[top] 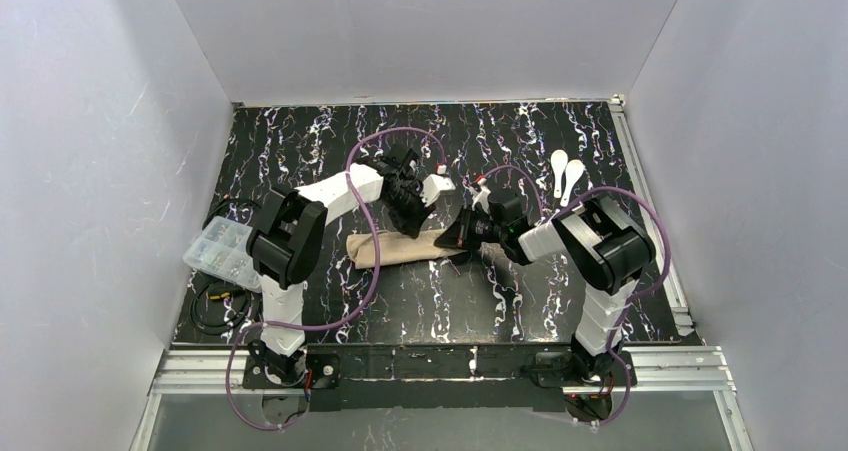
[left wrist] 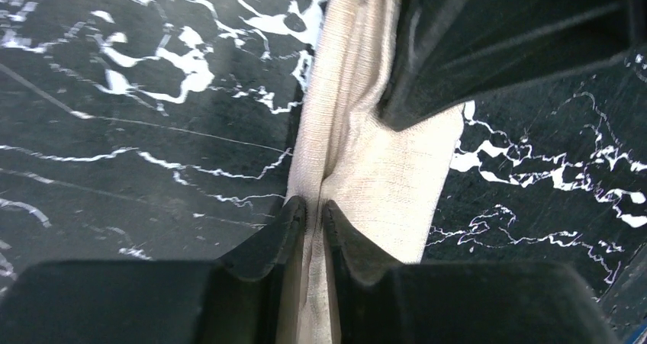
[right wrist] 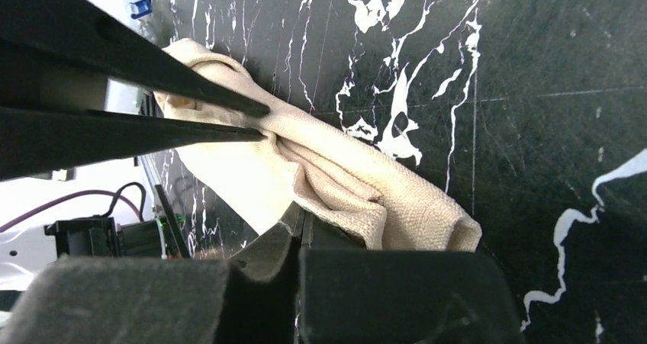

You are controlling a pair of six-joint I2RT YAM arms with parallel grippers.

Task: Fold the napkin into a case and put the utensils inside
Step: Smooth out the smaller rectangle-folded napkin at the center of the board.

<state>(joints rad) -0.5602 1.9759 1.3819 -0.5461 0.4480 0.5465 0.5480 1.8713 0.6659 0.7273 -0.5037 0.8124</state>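
The beige-tan napkin [top: 385, 249] lies bunched into a long narrow strip in the middle of the black marbled table. My left gripper [top: 412, 226] is shut on a raised fold of it, seen in the left wrist view [left wrist: 314, 207] with cloth [left wrist: 374, 168] pinched between the jaws. My right gripper [top: 452, 241] is at the strip's right end, its jaws shut [right wrist: 303, 223] on an edge of the napkin [right wrist: 343, 176]. The two grippers are close together. Two white spoon-like utensils [top: 565, 176] lie side by side at the back right, apart from the napkin.
A clear plastic compartment box [top: 220, 251] sits at the table's left edge, with black cables [top: 215, 306] in front of it. Purple cables loop over both arms. White walls enclose the table on three sides.
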